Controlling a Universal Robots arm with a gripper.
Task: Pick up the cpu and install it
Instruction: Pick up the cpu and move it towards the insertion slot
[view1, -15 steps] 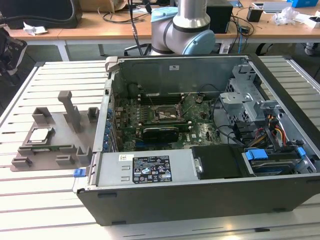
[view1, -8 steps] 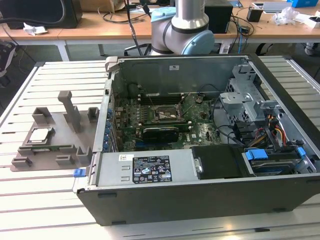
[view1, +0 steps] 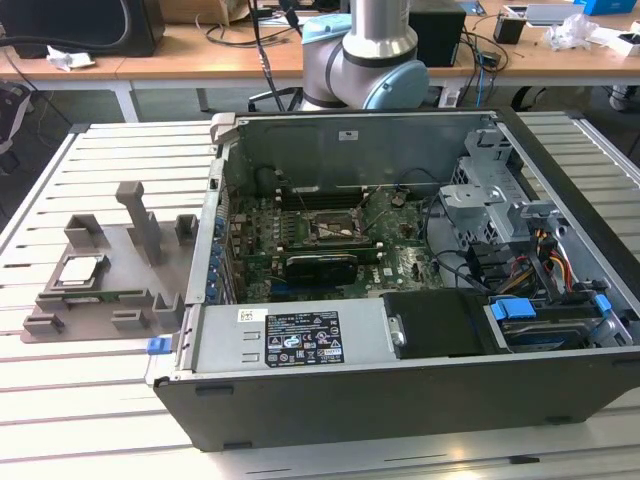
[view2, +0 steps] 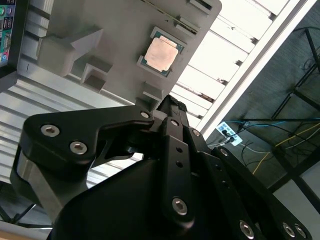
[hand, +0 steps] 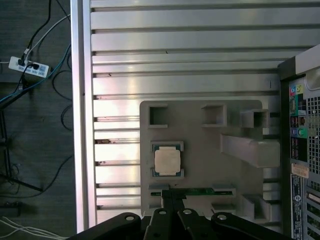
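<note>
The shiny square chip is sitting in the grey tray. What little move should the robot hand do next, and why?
Probably lower the gripper toward the cpu. The cpu lies flat in its pocket on the grey fixture tray with nothing touching it, and the gripper hangs well above the tray with its jaws shut on nothing, so it looks too high to grab the chip yet.

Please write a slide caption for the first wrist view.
Untouched cpu in grey fixture tray, gripper clear of it.
</note>
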